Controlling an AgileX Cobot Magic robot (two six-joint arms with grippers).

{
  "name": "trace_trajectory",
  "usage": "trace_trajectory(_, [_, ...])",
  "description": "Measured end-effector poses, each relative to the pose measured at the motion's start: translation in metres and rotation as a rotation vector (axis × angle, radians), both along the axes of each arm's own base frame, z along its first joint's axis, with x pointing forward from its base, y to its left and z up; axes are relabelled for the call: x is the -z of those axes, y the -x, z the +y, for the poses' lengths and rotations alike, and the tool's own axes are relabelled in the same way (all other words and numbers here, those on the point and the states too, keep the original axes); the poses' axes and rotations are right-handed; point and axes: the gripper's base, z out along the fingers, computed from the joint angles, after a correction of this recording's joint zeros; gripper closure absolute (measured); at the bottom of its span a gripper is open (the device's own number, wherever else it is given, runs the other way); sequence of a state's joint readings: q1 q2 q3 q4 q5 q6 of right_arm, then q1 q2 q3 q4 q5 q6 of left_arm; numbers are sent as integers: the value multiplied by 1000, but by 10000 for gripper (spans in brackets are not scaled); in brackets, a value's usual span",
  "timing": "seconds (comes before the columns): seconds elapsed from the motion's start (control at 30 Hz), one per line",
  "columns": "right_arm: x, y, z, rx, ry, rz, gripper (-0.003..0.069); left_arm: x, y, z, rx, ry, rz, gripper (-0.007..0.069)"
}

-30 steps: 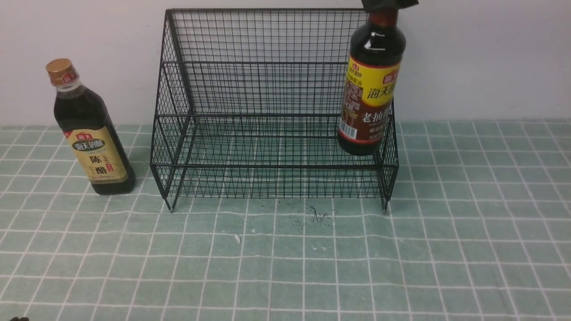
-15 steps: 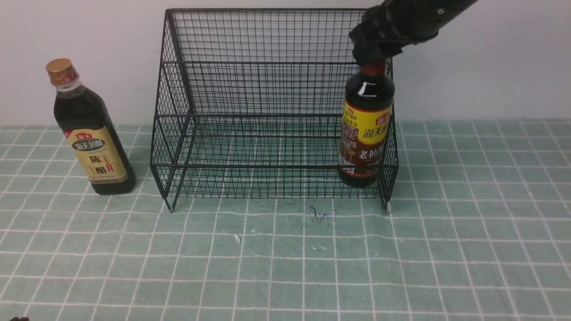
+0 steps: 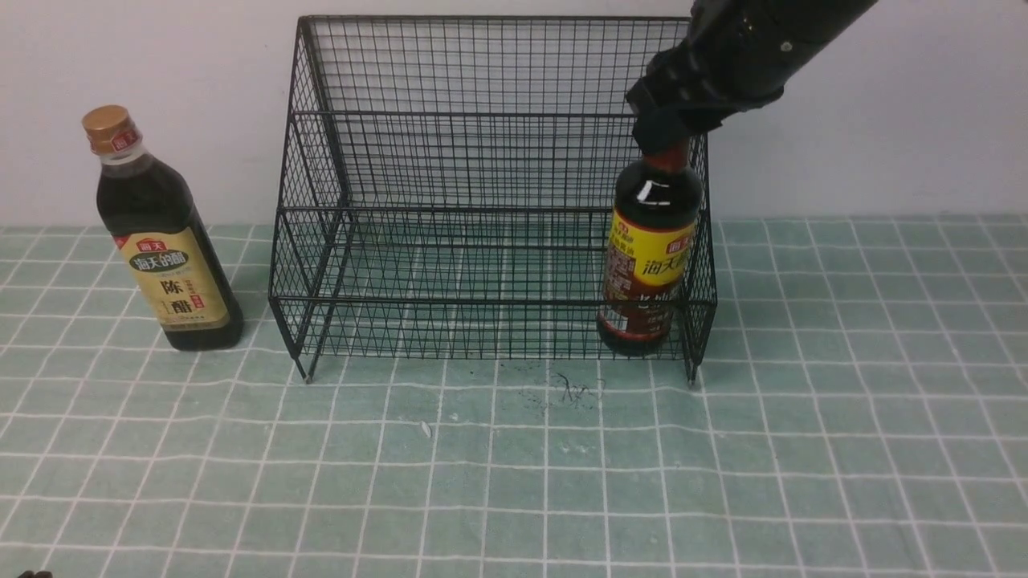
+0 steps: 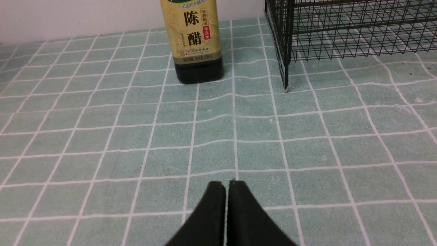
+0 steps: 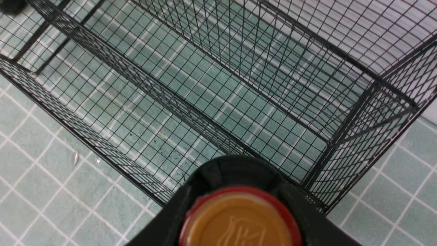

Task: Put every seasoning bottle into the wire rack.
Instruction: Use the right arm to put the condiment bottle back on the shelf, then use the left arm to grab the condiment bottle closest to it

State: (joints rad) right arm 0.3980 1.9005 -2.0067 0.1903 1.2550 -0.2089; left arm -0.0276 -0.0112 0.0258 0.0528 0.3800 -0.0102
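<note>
A green checked tablecloth [image 3: 514, 482] is covering the table, and the black wire rack [image 3: 482, 18] is standing on it against the pale wall.

The right gripper [image 3: 665, 132] is reaching down over the rack's right end and gripping the red-brown neck of the soy sauce bottle [image 3: 649, 265]. Its fingers are closing round the neck just under the cap. This bottle is sitting upright inside the rack's lower front tier, at the right end. Its yellow band is showing "海天". The rack's front rail and mesh are crossing the red part below, making that writing hard to read. Whether its base is resting on the mesh floor I cannot tell. The right wrist view is showing the amber, red-rimmed cap [image 5: 239, 222], with an embossed mark too blurred to read.

The vinegar bottle [image 3: 165, 241], gold-capped, is standing on the cloth outside the rack, near its left side. Its tan label is reading "海天" and "陈醋"; the smaller print is too fine to read.

The left gripper [image 4: 227, 186] is hovering in front of the rack's left end, its fingers pressed together and empty.
</note>
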Motion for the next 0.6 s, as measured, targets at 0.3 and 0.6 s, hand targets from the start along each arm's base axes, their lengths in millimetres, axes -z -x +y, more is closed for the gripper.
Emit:
trace_trajectory(0.3, [-4,2,3,8,-52,18,260,0,0,0,0,0,0,631])
trace_trajectory(0.6, [-97,51,-23,77,-140,-210,315,0,0,0,0,0,0,631])
